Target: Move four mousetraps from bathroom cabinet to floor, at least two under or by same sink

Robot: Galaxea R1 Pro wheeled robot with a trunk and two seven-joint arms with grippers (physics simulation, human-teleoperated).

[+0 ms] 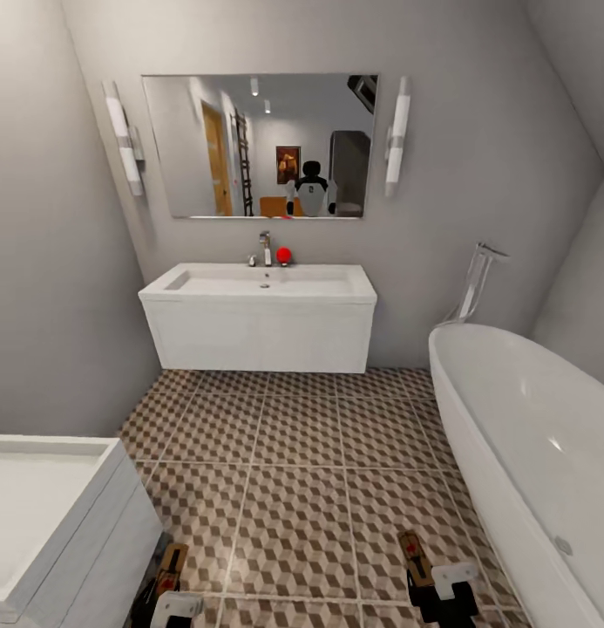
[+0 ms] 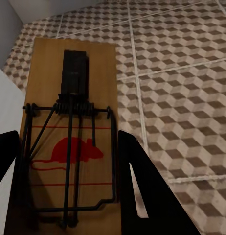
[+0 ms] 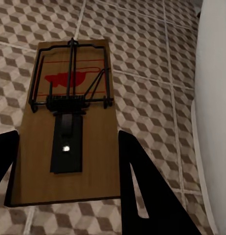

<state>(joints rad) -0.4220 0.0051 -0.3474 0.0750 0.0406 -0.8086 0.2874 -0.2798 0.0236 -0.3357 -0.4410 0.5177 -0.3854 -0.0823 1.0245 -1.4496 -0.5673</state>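
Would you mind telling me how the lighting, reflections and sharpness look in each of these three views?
Head view: even soft light, slightly blurry; the mirror reflects the robot, and the bathtub carries a small bright glare. Left wrist view: the mousetrap is dim but its red mark is legible. Right wrist view: the other mousetrap is readable; the gripper fingers are flat black silhouettes.

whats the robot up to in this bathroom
It stands facing the white sink with a mousetrap in each gripper. The left gripper is shut on the left mousetrap, near a white unit. The right gripper is shut on the right mousetrap, beside the bathtub. Both traps are held above the patterned tile floor, some way short of the sink, not yet set down.
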